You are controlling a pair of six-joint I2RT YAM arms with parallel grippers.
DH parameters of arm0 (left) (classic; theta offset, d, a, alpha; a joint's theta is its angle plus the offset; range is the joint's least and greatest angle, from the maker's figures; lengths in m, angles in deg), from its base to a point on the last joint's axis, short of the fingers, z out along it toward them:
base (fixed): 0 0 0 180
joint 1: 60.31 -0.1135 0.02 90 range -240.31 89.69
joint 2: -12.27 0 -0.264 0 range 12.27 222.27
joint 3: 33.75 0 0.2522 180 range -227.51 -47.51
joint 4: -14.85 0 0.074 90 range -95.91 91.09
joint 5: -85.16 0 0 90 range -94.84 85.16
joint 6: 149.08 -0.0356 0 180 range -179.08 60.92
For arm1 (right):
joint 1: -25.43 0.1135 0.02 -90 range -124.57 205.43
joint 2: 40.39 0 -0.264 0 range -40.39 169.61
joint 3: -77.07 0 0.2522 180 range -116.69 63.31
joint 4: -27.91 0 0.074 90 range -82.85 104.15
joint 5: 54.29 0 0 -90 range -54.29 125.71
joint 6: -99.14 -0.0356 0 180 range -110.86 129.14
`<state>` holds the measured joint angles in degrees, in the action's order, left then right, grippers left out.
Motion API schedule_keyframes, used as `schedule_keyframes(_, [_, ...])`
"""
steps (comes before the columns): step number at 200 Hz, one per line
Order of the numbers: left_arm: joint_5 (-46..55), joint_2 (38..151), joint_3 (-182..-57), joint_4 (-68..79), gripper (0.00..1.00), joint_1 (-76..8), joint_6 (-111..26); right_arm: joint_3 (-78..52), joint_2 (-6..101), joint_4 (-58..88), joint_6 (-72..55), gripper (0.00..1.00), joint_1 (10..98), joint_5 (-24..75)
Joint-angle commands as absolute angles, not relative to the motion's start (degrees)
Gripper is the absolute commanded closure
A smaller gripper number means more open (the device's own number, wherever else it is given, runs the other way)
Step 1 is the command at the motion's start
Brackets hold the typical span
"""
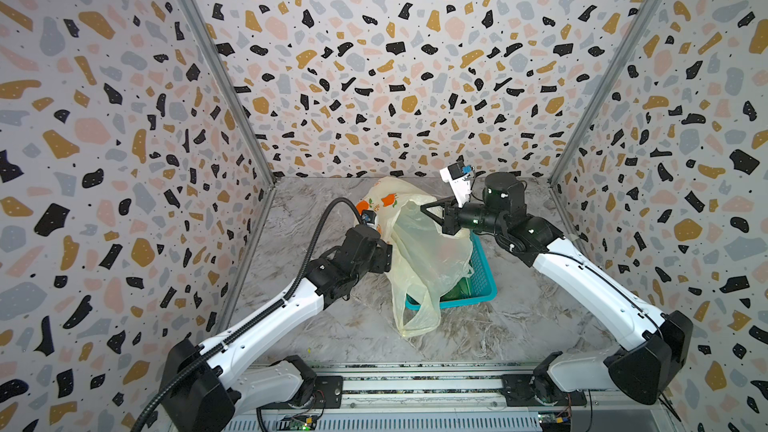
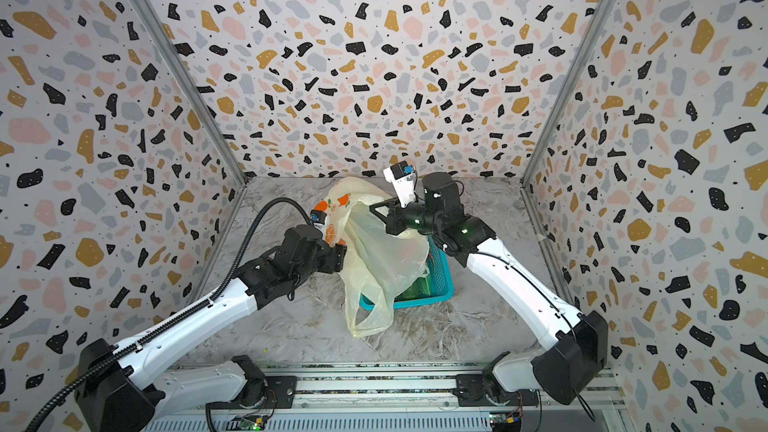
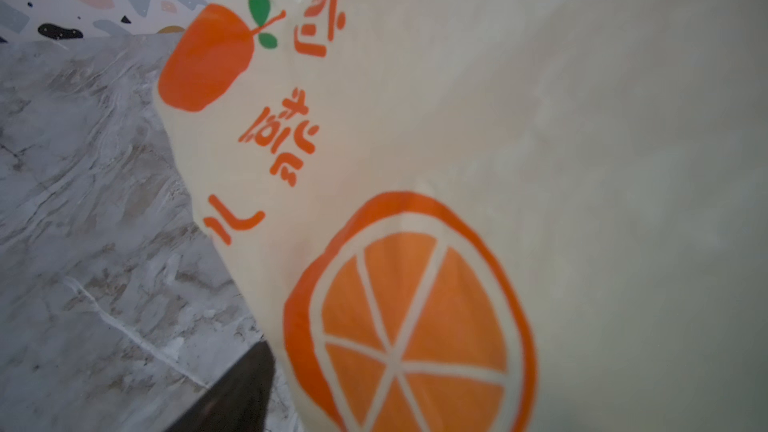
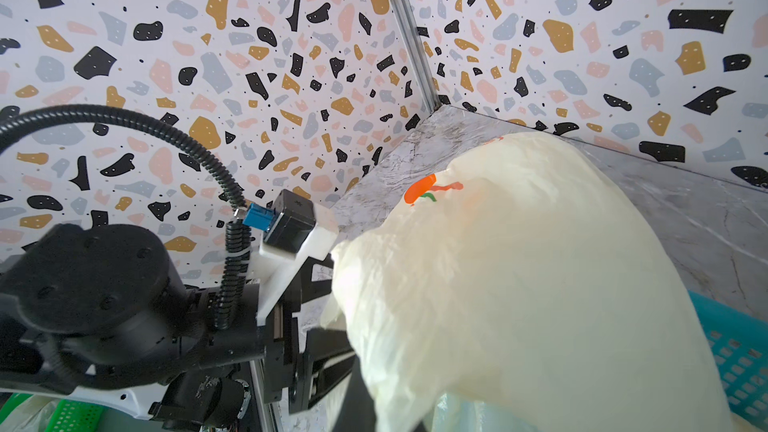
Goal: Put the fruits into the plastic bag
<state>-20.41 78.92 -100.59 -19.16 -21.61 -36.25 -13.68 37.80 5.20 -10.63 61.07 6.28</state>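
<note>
Pinching the top edge of the plastic bag (image 1: pixel 428 259) with the right gripper (image 1: pixel 424 207), jaws closed on the film, holding it raised above the middle of the table (image 1: pixel 316 326). Draping over the left part of a teal basket (image 1: pixel 484 280), one handle loop (image 1: pixel 415 317) trailing toward the near edge. Showing something green (image 1: pixel 457 292) through the film at the basket's near end, probably fruit waiting. Reaching the bag's left side with the left gripper (image 1: pixel 385 254), its opening hidden, so not telling wide from narrow. Needing a firm, high right pinch while catching only one layer on the left and drawing it leftward, opening the mouth without tearing.
</note>
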Motion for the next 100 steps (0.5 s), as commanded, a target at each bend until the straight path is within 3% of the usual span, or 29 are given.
schedule_keyframes(1, [-18.85, 78.08, -101.81, -15.28, 0.79, -21.46, -35.56, -14.90, 36.83, 5.84, -11.20, 1.00, 60.75, 5.16])
schedule_keyframes(9, [-16.77, 78.01, -103.65, -15.89, 0.93, -21.46, -36.72, -15.08, 36.90, 5.47, -11.35, 1.00, 60.31, 5.05])
schedule_keyframes(18, [-15.53, 78.05, -106.20, -17.71, 1.00, -21.49, -37.88, -15.35, 37.36, 4.82, -11.70, 0.99, 59.68, 4.84])
schedule_keyframes(61, [-14.62, 79.69, -119.83, -35.17, 1.00, -21.80, -42.69, -18.16, 41.69, 2.77, -12.90, 0.99, 55.36, 2.66])
schedule_keyframes(100, [-7.83, 76.40, -119.81, -40.48, 1.00, -24.25, -40.42, -25.04, 48.48, 2.81, -12.82, 0.97, 55.82, 1.11])
